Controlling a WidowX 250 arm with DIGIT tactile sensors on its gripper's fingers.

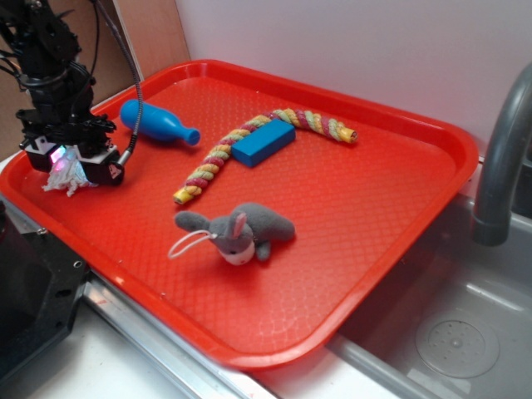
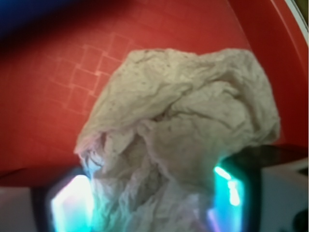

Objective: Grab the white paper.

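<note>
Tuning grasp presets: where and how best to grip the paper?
Take the paper across its bunched middle, coming straight down from above. It is a soft, irregular crumpled wad lying on the tray, with no edge or handle, so it compresses anywhere. The end effector already straddles it; it has not closed yet.

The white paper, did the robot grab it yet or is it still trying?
Nearly. The gripper is already down over the white paper at the red tray's left edge, one finger on each side. It isn't squeezing tight yet. Lifting hasn't happened; the paper still sits on the tray.
</note>
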